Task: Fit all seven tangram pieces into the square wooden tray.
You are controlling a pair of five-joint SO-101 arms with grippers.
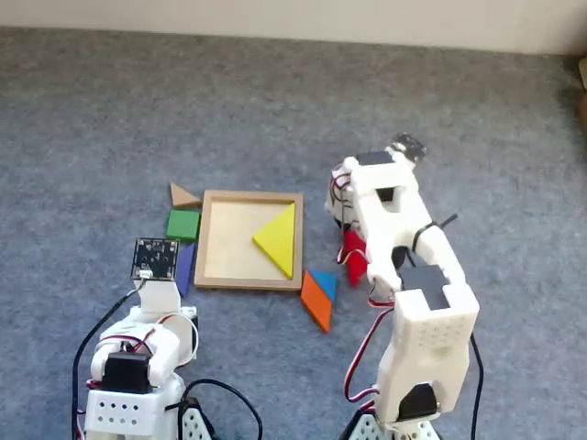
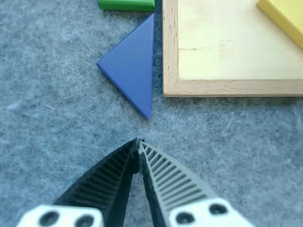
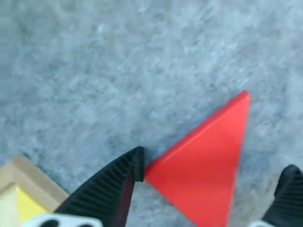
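The square wooden tray (image 1: 204,240) lies mid-table with a yellow triangle (image 1: 278,238) inside, against its right side. Left of the tray are a tan triangle (image 1: 183,195), a green square (image 1: 182,225) and a dark blue triangle (image 1: 186,266). My left gripper (image 2: 138,142) is shut and empty, just short of the blue triangle (image 2: 131,78) beside the tray's rim (image 2: 170,56). My right gripper (image 3: 214,171) is open low over the carpet, with the red triangle (image 3: 208,165) lying between its fingers. An orange piece (image 1: 316,301) and a light blue triangle (image 1: 324,282) lie at the tray's near right corner.
Grey carpet covers the whole table. The right arm (image 1: 394,211) stretches out right of the tray, over the red triangle (image 1: 354,255). The left arm's base (image 1: 138,367) sits at the near left. Open carpet lies beyond the tray and far left.
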